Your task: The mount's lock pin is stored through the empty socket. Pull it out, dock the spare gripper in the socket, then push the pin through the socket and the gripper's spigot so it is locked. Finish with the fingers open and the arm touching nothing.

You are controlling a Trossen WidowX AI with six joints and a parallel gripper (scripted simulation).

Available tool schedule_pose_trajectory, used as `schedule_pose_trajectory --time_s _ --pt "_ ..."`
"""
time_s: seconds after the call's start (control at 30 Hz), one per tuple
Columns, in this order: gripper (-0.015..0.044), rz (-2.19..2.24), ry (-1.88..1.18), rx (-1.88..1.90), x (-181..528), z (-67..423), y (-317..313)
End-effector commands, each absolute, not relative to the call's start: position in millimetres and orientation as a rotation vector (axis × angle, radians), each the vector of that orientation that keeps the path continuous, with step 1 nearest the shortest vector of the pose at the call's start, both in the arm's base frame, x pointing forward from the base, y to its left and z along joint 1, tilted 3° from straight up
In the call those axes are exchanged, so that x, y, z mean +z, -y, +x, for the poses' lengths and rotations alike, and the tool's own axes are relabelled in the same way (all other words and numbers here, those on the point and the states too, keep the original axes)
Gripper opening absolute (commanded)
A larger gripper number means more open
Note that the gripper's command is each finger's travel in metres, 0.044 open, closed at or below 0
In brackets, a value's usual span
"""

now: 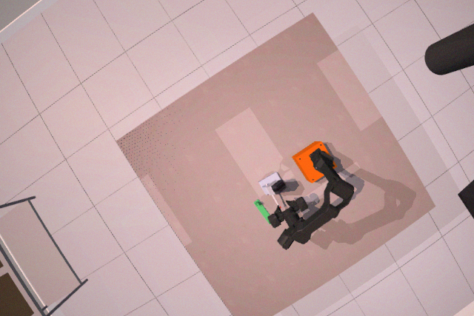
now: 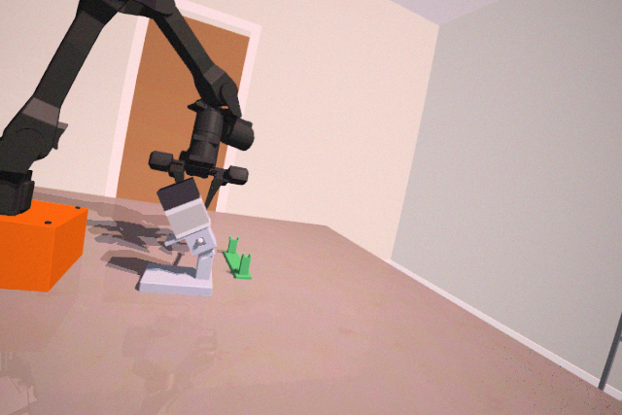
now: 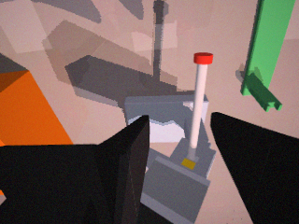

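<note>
The pale grey mount (image 1: pixel 264 183) (image 2: pixel 170 284) (image 3: pixel 154 109) stands on the floor with its socket tilted. The spare gripper (image 1: pixel 278 185) (image 2: pixel 186 214) (image 3: pixel 177 187), a grey block with a dark end, sits at the socket. The white lock pin (image 1: pixel 276 200) (image 3: pixel 198 105) has its lower end in the socket; its long shaft and red head stand out on one side. A pale round spot shows in the socket's opposite face in the exterior view. My gripper (image 1: pixel 284 207) (image 3: pixel 179 119) is open, its fingers apart on either side of the pin's line in the wrist view, holding nothing.
A green two-post stand (image 1: pixel 262 211) (image 2: pixel 233 260) (image 3: pixel 268 42) lies beside the mount, its posts empty in the exterior view. The orange block (image 1: pixel 304 165) (image 2: pixel 65 250) (image 3: pixel 28 112) under the arm's base is on the mount's other side.
</note>
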State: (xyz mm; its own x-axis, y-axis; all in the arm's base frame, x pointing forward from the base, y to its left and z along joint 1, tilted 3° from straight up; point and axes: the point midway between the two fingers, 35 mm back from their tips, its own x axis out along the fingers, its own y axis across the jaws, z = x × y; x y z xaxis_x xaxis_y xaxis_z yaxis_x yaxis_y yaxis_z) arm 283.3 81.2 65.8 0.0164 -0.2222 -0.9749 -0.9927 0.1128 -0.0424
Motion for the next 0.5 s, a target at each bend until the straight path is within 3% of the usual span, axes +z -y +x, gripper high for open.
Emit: schedule_pose_trajectory --time_s 0.0,0.27,0.47 --pt "0.0200 -1.293 -1.398 0.985 74 284 -87" --pt "0.0200 -1.298 -1.408 0.993 89 282 -97" --pt "0.0358 -1.300 -1.411 0.994 82 281 -92"
